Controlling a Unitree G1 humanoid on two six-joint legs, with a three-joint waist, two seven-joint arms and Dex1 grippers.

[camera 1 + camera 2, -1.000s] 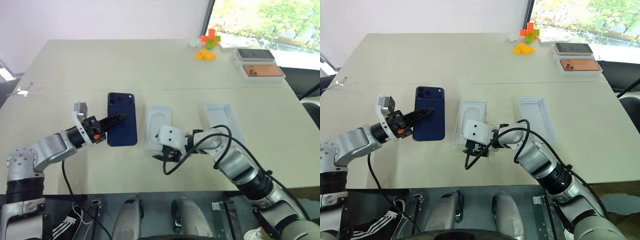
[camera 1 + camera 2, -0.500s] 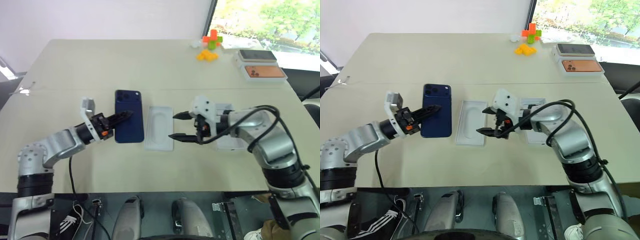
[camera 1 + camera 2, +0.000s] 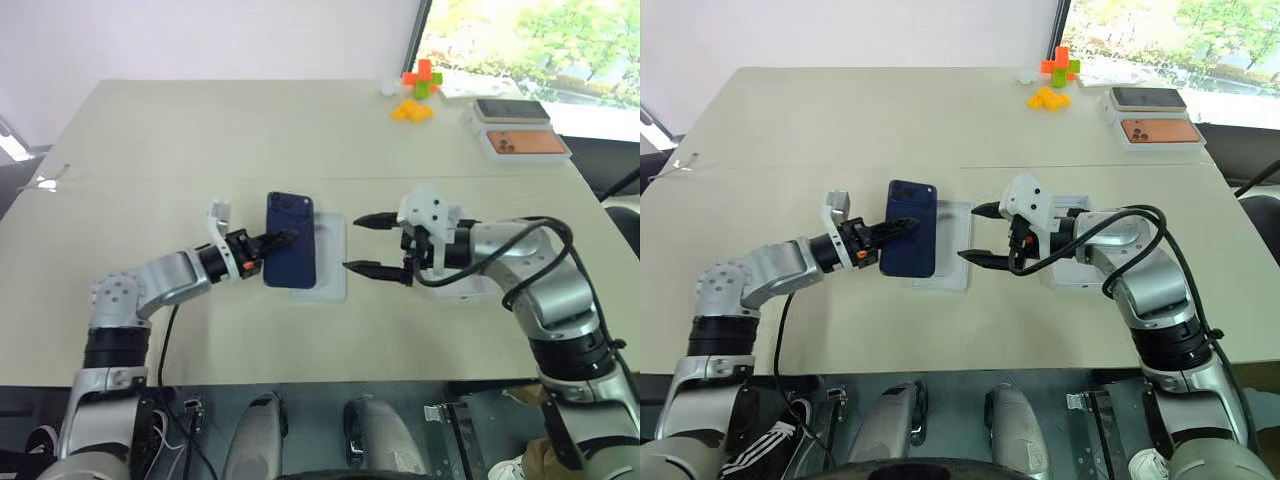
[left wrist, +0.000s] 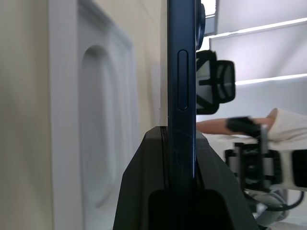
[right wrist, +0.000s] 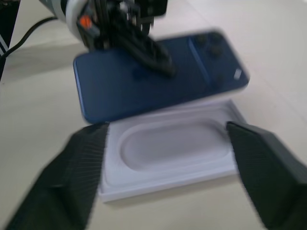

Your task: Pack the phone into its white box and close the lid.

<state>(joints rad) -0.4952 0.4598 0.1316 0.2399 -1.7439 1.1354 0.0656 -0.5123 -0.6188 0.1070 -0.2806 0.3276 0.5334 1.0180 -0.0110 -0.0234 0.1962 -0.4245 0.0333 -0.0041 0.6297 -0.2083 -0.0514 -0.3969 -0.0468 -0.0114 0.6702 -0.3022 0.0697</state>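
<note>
My left hand pinches the phone, a slim slab of glossy navy with a wide camera bump across its far end, across its thickness. It hangs just above the near-left part of the white box, a shallow cardboard tray with a thin raised rim and a smooth oval recess moulded inside. My right hand floats beside the tray, its two black fingers spread wide and empty, over the pale matte tabletop.
</note>
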